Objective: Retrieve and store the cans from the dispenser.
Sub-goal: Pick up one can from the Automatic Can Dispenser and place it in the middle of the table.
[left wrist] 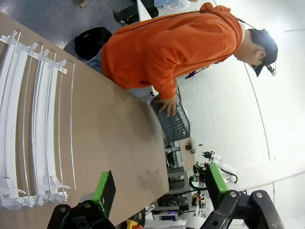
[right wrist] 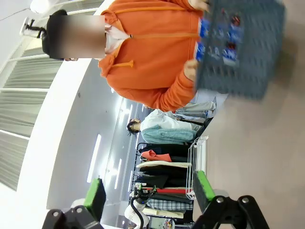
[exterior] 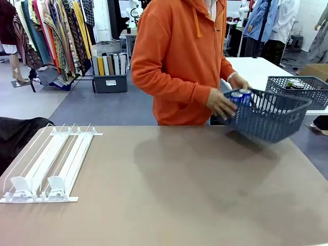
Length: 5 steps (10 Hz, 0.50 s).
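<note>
Cans (exterior: 241,96), blue, sat inside the grey basket (exterior: 271,120) that the person's hands (exterior: 221,104) held tilted over the table's far right edge. Dispenser (exterior: 46,166) lay at the table's left, rails bare. Left gripper (left wrist: 159,183) and right gripper (right wrist: 148,193) both spread wide, nothing held.

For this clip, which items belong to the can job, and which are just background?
Job:
- dispenser, rails bare
- blue cans in the grey basket the person holds

Background:
- second basket on the far white table
- clothes rack
- grey bin
</note>
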Motion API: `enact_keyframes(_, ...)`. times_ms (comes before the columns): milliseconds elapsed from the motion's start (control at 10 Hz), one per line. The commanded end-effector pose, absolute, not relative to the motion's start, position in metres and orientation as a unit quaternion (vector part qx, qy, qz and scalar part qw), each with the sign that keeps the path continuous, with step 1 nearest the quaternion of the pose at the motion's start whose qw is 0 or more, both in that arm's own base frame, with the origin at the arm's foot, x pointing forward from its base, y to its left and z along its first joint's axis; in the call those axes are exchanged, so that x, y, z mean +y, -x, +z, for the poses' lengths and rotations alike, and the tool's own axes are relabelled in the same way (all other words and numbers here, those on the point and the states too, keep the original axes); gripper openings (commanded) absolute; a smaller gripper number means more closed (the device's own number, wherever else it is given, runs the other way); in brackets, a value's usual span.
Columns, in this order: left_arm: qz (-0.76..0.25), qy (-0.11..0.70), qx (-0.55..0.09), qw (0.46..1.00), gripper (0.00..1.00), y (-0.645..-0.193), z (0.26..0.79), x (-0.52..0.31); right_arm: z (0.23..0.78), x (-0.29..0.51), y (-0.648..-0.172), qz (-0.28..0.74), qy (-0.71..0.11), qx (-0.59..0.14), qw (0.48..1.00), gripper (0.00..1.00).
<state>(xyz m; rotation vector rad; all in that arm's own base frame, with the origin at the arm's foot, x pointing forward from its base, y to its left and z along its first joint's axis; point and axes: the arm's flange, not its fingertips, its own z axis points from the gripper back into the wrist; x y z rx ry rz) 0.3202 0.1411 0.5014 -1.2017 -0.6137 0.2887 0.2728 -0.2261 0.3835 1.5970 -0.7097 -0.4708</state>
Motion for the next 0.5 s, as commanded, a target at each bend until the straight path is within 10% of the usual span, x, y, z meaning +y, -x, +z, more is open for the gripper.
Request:
enact_keyframes(0, 0.128, 0.561, -0.292, 0.764, 1.0, -0.322, 0.502, 0.1407, 0.3884, -0.2264, -0.2706, -0.205, -0.697, -0.301, 0.617, 1.0)
enact_keyframes(400, 0.128, 0.561, -0.292, 0.764, 1.0, -0.322, 0.502, 0.1407, 0.3884, -0.2264, -0.2706, -0.205, -0.697, -0.301, 0.617, 1.0)
